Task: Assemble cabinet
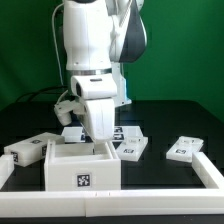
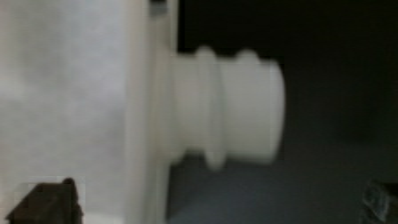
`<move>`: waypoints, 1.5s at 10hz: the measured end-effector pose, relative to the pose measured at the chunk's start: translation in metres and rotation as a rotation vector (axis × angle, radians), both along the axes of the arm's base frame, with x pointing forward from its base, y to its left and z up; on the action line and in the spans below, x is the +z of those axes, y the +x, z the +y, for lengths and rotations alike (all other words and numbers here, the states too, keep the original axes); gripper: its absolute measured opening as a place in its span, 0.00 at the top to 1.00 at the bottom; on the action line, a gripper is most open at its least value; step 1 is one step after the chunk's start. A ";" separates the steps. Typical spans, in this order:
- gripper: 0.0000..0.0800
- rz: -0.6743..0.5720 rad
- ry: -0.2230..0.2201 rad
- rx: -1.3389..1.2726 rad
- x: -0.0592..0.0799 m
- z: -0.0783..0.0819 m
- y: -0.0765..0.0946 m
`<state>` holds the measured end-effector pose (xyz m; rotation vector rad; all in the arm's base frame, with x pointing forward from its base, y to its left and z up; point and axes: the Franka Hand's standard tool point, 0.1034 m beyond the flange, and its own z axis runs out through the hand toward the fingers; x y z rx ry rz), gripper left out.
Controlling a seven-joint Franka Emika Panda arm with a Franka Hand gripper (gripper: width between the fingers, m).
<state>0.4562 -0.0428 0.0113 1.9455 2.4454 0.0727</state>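
The cabinet is not yet together. Its box stands open side up near the front of the table, tag facing the camera, which leaves the cavity free for parts to go in from above. The loose parts lie flat around it — one panel on the exterior view's left, a second panel behind the box, a third panel just beside its right corner, and a fourth panel well off to the exterior view's right. The fourth has bare table between it and the box, probably so fingers can get down on that side. A low white rail edges the table, likely to keep pieces from sliding off. The arm stands upright behind the box with its wrist pointing straight down, and the gripper is low at the box's back wall. Whether it touches the wall cannot be told. The jaws are spread wide and pinch nothing. In the wrist view one dark fingertip shows against a blurred white wall, from which a ribbed white stub sticks out — too blurred to say which part it belongs to. The pose suggests the gripper is lining up on the box, not carrying anything.
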 end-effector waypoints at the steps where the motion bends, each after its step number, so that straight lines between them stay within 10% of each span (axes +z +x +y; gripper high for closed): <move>1: 0.00 0.001 0.000 -0.002 0.000 0.000 0.000; 2: 0.00 0.000 -0.001 -0.007 0.000 0.000 0.001; 5: 0.51 0.002 0.000 -0.008 -0.001 0.000 0.000; 6: 0.51 0.002 0.000 -0.010 -0.001 -0.001 0.000; 8: 0.91 0.003 0.000 -0.008 -0.001 0.000 -0.001; 15: 0.95 0.005 0.000 -0.034 -0.001 0.000 -0.001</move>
